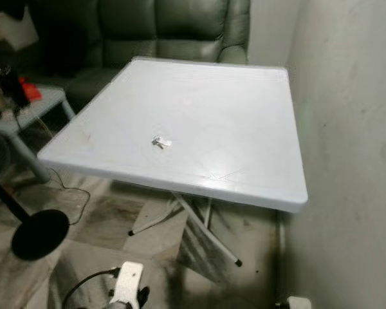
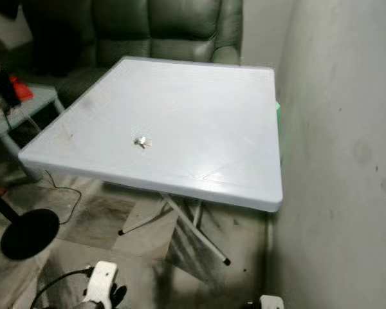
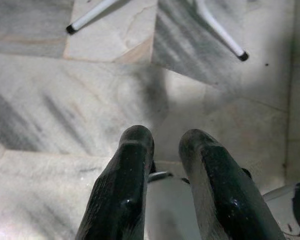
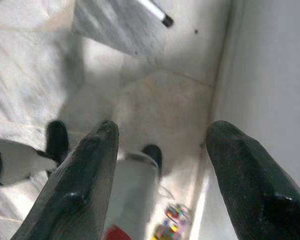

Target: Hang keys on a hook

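A small silvery bunch of keys (image 1: 161,142) lies on the white folding table (image 1: 231,103), left of its middle and toward the near edge. Both arms hang low by the floor, well below the tabletop and apart from the keys. In the left wrist view my left gripper (image 3: 166,140) points down at the marble floor, its black fingers (image 3: 135,165) close together and holding nothing. My right gripper (image 4: 162,131) hangs beside the wall with its fingers (image 4: 92,155) spread wide and empty.
A grey wall (image 1: 354,129) runs close along the table's right side. A green sofa (image 1: 174,29) stands behind the table. A black fan base (image 1: 40,233) with a cable and a low side table (image 1: 38,106) are at the left. The table's legs (image 1: 209,235) reach the floor.
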You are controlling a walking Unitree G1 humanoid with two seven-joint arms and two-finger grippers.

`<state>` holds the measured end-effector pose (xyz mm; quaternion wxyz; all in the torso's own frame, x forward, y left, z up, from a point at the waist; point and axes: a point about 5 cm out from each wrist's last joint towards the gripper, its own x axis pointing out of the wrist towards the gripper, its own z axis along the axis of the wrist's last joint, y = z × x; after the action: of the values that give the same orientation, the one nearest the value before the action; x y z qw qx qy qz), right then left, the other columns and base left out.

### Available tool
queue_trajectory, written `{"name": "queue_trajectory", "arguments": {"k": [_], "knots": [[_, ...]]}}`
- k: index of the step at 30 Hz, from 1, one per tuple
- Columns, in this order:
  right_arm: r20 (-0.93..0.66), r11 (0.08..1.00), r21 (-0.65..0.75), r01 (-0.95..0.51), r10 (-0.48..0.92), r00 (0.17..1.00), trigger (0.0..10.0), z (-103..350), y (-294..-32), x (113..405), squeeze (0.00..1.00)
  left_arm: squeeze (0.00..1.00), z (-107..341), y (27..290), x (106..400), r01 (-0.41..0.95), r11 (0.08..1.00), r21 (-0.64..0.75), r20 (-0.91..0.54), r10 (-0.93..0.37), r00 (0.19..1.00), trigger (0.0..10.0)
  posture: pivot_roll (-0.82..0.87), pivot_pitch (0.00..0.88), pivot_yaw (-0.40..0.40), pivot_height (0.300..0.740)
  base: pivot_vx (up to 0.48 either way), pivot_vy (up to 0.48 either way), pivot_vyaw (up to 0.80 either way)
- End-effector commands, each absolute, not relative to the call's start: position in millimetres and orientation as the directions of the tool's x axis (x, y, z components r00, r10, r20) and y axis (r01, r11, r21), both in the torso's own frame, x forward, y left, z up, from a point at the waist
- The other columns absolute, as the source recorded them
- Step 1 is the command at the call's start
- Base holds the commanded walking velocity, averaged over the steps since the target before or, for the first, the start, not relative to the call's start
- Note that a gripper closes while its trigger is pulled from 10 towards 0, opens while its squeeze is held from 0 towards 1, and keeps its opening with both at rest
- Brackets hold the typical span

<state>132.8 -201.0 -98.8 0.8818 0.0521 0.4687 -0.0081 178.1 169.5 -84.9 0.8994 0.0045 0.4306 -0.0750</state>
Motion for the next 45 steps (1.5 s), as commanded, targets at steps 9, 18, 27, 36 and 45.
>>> {"name": "queue_trajectory", "arguments": {"k": [9, 18, 27, 36, 45], "knots": [[-0.827, 0.993, 0.103, 0.06, 0.052, 0.559, 10.0, -100.1, -194.2, 131.8, 0.0, 0.0, -83.3, 170.2, 182.1, 0.12, 0.991, -0.059, -0.774, -0.122, 0.622, 10.0, -0.05, 0.0, 0.011, 0.74, 0.0, 0.129, 0.0], [-0.825, 0.991, 0.113, 0.073, 0.053, 0.562, 10.0, -100.9, -192.6, 129.0, 0.0, 0.0, -86.4, 166.6, 176.4, 0.126, 0.99, -0.067, -0.786, -0.13, 0.604, 10.0, -0.05, 0.0, 0.009, 0.74, 0.0, 0.39, 0.0], [-0.827, 0.989, 0.118, 0.084, 0.052, 0.56, 10.0, -101.8, -192.2, 126.0, 0.0, 0.0, -88.1, 166.7, 173.0, 0.124, 0.99, -0.063, -0.794, -0.125, 0.596, 10.0, -0.05, 0.0, 0.006, 0.74, 0.0, 0.454, 0.0], [-0.825, 0.989, 0.122, 0.088, 0.052, 0.562, 10.0, -101.8, -192.6, 125.4, 0.0, 0.0, -88.4, 167.0, 172.5, 0.124, 0.991, -0.06, -0.796, -0.122, 0.593, 10.0, -0.05, 0.0, 0.003, 0.74, 0.0, 0.461, 0.0], [-0.834, 0.99, 0.113, 0.083, 0.049, 0.55, 10.0, -102.5, -194.7, 122.9, 0.0, 0.0, -88.4, 165.5, 172.8, 0.129, 0.99, -0.06, -0.797, -0.125, 0.591, 10.0, -0.06, 0.0, 0.001, 0.74, 0.0, 0.461, 0.0]]}}
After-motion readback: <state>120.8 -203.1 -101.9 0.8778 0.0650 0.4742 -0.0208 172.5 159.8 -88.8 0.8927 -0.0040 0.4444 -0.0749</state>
